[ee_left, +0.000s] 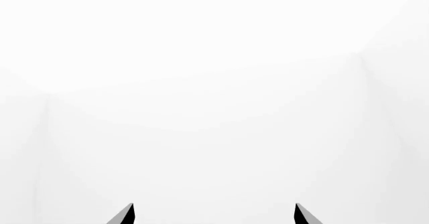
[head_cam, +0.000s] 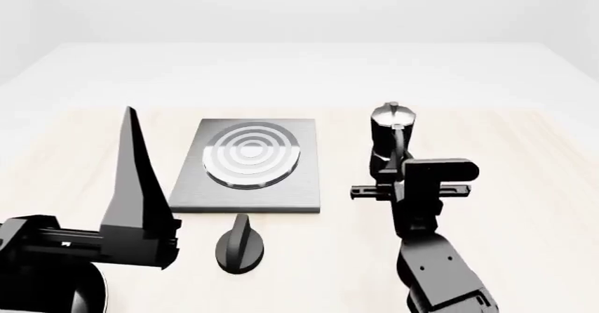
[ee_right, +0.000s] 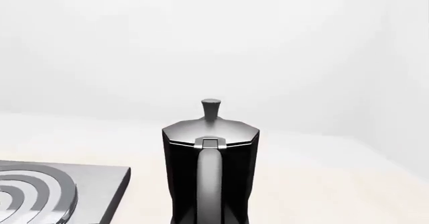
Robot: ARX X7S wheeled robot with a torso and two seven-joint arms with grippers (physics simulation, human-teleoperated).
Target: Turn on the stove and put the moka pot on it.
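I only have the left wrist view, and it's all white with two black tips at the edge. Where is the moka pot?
Observer: The moka pot stands upright on the table, to the right of the stove, not on it.
Operator: Is the right gripper on it?
Observer: The right gripper is close on the pot's handle side. Whether its jaws are shut on the handle I cannot tell.
Operator: And the knob?
Observer: The knob sits in front of the stove plate, nearer the robot. The left gripper points upward to the left of the knob, jaws open and apart from it.
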